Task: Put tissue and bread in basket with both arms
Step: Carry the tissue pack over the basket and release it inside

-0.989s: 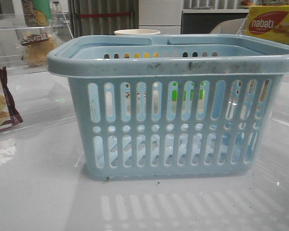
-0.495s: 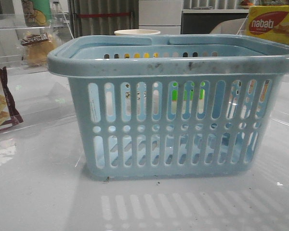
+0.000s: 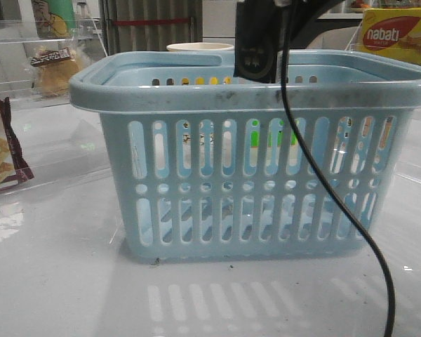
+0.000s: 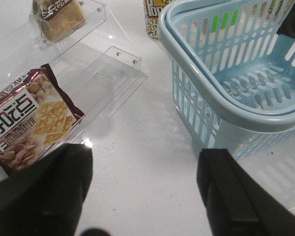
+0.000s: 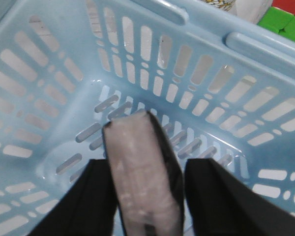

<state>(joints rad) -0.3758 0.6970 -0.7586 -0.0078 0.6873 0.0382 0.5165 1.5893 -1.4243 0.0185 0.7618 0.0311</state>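
Right wrist view: over the basket point(image 5: 152, 64), well inside its rim, right gripper point(image 5: 145, 189) clamped on the tissue point(image 5: 142, 172) above the bare floor. Best lowered further, then released centrally. Left gripper point(image 4: 142, 191) spread wide, holding nothing; bread point(image 4: 59, 17) on its clear shelf.

Light-blue slotted basket point(image 3: 252, 175), black tissue point(image 5: 145, 172), golden-brown bread point(image 4: 59, 19).

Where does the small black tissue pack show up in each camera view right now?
Front view: small black tissue pack hanging in the light-blue slotted plastic basket's opening, near the middle.
Left wrist view: only a dark corner, far right; unclear.
Right wrist view: centre, between the right gripper fingers.
Shared landmark: the basket.
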